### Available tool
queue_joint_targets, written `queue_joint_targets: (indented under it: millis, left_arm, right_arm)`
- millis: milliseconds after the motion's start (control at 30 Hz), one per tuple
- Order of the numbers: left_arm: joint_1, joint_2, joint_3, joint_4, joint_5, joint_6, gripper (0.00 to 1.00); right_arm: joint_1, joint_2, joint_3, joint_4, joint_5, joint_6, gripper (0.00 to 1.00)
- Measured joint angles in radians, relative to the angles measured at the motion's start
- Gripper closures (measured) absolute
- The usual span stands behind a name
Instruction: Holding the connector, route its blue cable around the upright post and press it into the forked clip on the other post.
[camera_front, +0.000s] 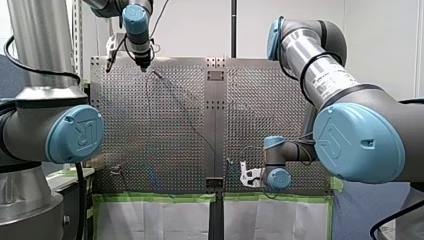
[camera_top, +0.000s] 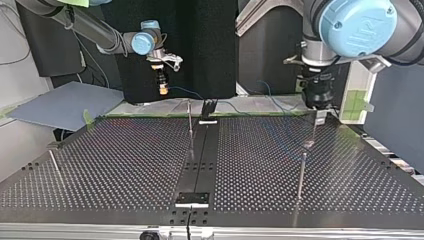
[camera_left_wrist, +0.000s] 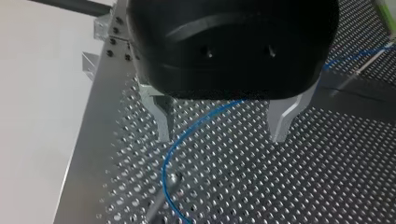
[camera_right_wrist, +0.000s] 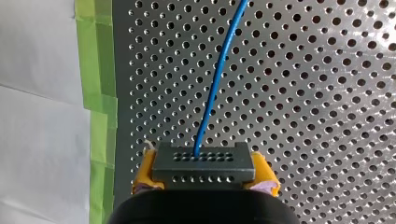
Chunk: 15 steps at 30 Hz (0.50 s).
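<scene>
In the right wrist view my right gripper (camera_right_wrist: 204, 179) has its yellow pads shut on a dark connector (camera_right_wrist: 203, 163), and the blue cable (camera_right_wrist: 215, 84) runs straight ahead from it over the perforated table. My left gripper (camera_left_wrist: 224, 135) hangs open, its metal fingers (camera_left_wrist: 163, 122) spread either side of the cable (camera_left_wrist: 196, 125), which curves round a thin upright post (camera_left_wrist: 163, 196) just ahead. At the top view's right stands that post (camera_top: 301, 172), below my left gripper (camera_top: 316, 114). The dark end of the centre strip lies at the far middle, with my right gripper (camera_top: 162, 91) to its left.
Two more thin posts rise from the table, one (camera_top: 190, 122) by the centre strip and one (camera_top: 54, 162) at the top view's left. Green tape (camera_right_wrist: 95, 93) edges the table beside my right gripper. A grey sheet (camera_top: 60, 105) lies beyond the far left corner.
</scene>
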Motion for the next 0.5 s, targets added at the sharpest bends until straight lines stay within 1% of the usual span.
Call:
queue_joint_targets:
  millis: [200,500]
  left_arm:
    - [0.0,0.0,0.0,-0.008,-0.031,0.0,0.01]
    - [0.0,0.0,0.0,-0.008,-0.038,0.0,0.01]
  right_arm:
    - [0.0,0.0,0.0,-0.001,0.0,0.0,1.0]
    - [0.0,0.0,0.0,-0.002,0.0,-0.003,1.0]
